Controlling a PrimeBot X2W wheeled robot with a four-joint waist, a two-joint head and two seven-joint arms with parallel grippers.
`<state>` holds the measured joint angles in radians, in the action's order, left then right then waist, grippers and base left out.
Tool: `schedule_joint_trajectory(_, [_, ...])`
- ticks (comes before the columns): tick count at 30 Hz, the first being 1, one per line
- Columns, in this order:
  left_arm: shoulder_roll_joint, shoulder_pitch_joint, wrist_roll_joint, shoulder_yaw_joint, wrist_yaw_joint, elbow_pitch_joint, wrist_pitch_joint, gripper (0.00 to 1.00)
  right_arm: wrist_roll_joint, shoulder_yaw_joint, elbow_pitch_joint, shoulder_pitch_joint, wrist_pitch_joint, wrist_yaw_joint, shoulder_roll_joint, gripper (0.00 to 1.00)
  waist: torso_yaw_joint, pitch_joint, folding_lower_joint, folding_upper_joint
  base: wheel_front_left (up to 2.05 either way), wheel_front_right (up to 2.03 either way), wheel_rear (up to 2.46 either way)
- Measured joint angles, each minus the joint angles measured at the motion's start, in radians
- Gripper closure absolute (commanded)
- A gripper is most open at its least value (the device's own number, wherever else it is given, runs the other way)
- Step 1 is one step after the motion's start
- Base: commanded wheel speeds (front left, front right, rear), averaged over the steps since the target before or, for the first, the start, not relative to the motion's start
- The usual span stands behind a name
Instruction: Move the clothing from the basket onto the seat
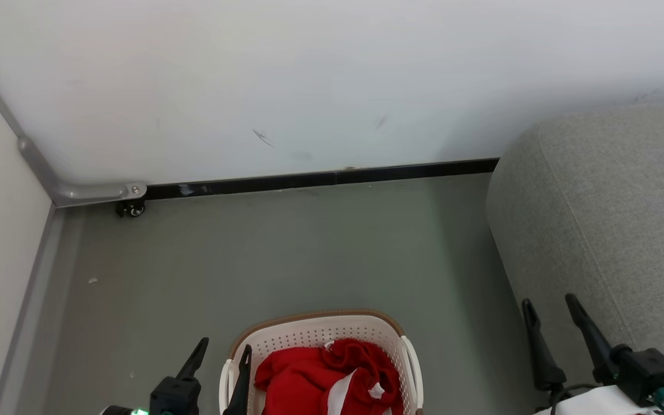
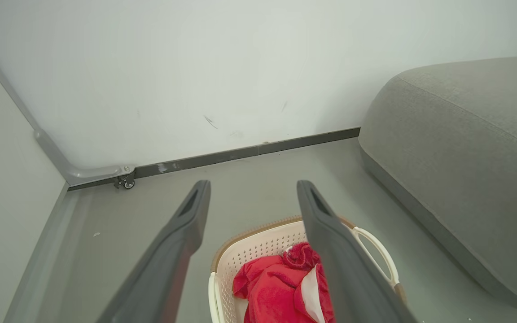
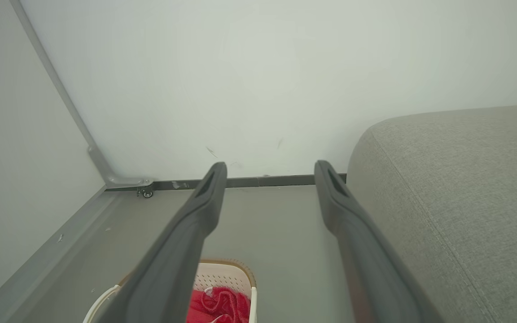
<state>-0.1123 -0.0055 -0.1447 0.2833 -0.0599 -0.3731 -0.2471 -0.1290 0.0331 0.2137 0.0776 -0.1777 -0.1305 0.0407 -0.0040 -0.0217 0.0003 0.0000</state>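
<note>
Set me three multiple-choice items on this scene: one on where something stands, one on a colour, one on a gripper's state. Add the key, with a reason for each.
1. In the head view, on which side of the basket does the seat stand?
A. its left
B. its right
C. underneath it

2. The clothing in the basket is mainly:
A. red
B. blue
C. yellow

3. The left gripper is:
A. shut on the clothing
B. shut on the basket's handle
C. open, holding nothing

Key:
1 B: the grey seat rises at the right edge, while the basket sits at the bottom middle.
2 A: red fabric with white trim lies heaped inside the basket.
3 C: its two fingers stand wide apart and grip nothing.
</note>
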Motion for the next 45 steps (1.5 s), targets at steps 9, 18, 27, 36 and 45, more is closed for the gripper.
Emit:
schedule_joint_trajectory(9, [0.003, -0.049, 0.024, 0.035, 0.035, -0.068, 0.000, 0.00, 0.000, 0.017, -0.048, 0.000, -0.010, 0.000, 0.000, 0.00, -0.021, -0.052, 0.0000, 0.0000, 0.00, 0.00, 0.00])
schedule_joint_trajectory(18, [0.016, -0.109, 0.052, 0.072, 0.044, -0.144, 0.000, 0.00, -0.013, 0.008, -0.091, -0.002, -0.017, 0.000, 0.000, 0.00, -0.047, -0.122, -0.0001, 0.0000, 0.00, 0.00, 0.00])
schedule_joint_trajectory(27, [0.016, -0.190, 0.077, 0.094, 0.062, -0.207, 0.000, 0.00, -0.020, 0.007, -0.140, -0.035, -0.022, 0.000, 0.000, 0.00, -0.081, -0.209, 0.0000, 0.0000, 0.00, 0.00, 0.00])
schedule_joint_trajectory(36, [0.008, -0.271, 0.104, 0.100, 0.061, -0.272, 0.000, 0.00, -0.031, -0.009, -0.163, -0.094, -0.031, 0.000, 0.000, 0.00, -0.119, -0.308, -0.0001, 0.0000, 0.00, 0.00, 0.00])
schedule_joint_trajectory(45, [-0.009, -0.348, 0.125, 0.106, 0.061, -0.327, 0.000, 0.00, -0.051, -0.024, -0.172, -0.151, -0.040, 0.000, 0.000, 0.00, -0.153, -0.393, -0.0001, 0.0000, 0.00, 0.00, 0.00])
